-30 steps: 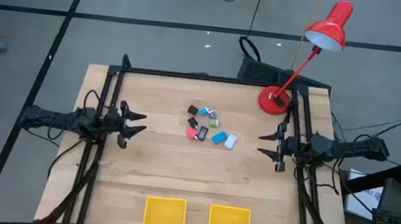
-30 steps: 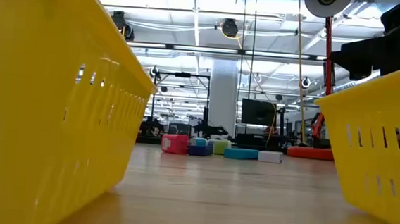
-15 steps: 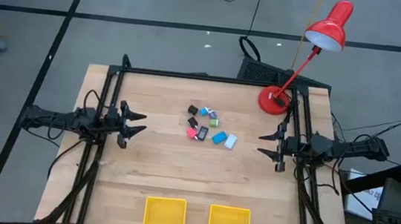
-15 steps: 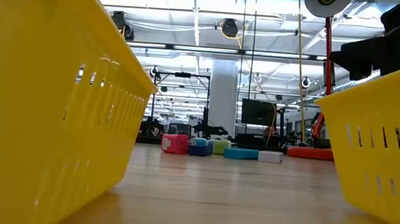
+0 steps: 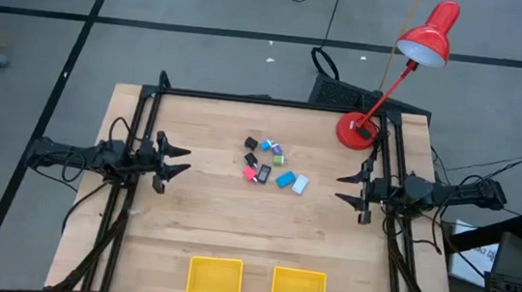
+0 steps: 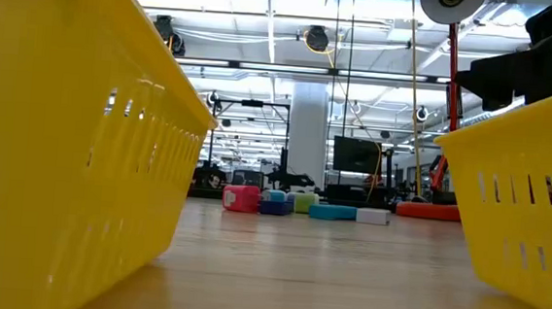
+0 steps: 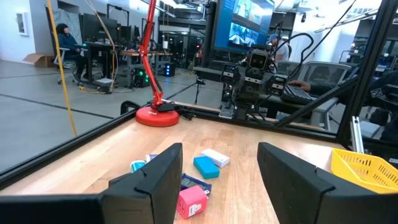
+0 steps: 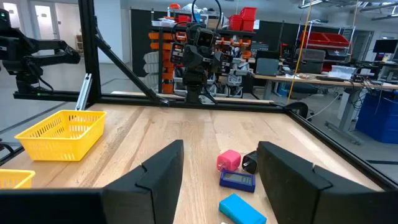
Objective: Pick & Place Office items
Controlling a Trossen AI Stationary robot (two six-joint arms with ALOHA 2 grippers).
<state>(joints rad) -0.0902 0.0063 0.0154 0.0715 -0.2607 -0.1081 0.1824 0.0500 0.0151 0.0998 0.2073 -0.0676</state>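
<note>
High view: office items cluster mid-counter. Left end effector sits at their 9 o'clock, right end effector at 3 o'clock, both half open, empty. Right looks slightly nearer; light blue piece and white one face it.

Low view: cluster far back, between the yellow trays.

Wrist views: pink block nearest left; light blue piece nearest right.

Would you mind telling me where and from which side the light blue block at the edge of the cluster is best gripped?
The light blue block lies flat at the cluster's right edge, the white item close beside it. I would come straight down with the open right gripper, the nearer one, closing the fingers across its short sides, where they seem likeliest to clear the neighbours.
</note>
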